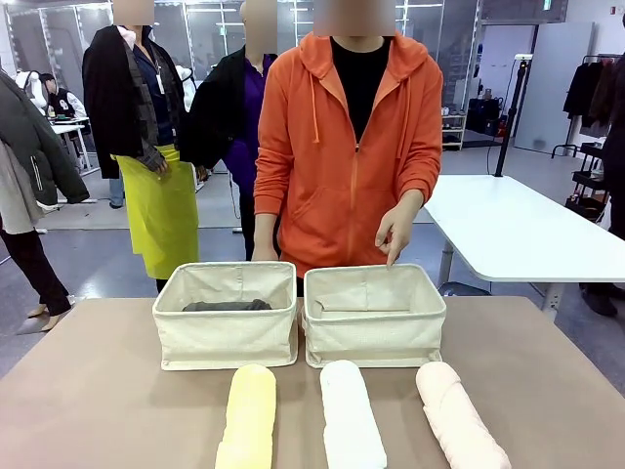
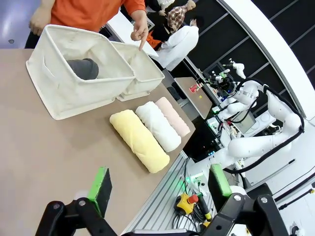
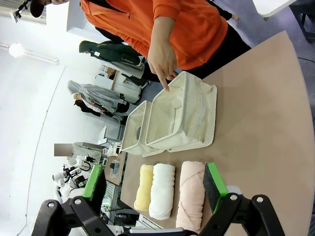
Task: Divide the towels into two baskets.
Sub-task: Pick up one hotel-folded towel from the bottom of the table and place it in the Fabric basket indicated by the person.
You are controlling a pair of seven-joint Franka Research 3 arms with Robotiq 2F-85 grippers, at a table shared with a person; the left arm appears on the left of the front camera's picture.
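The brown bench (image 1: 88, 391) is carrying two cream canvas bins standing just beside each other: the left basket (image 1: 227, 327) and the right basket (image 1: 374, 327). Three rolled towels are lying in a row on its near side, apart from one another: the pale yellow towel (image 1: 248, 420), the white towel (image 1: 352, 415) and the pale pink towel (image 1: 457, 415), which is lying slightly angled.

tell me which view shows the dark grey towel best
The left wrist view: it looks down into the basket, so the dark grey towel shows as a rounded roll. The front view gives only its top edge behind the rim; the right wrist view gives at most a dark hint.
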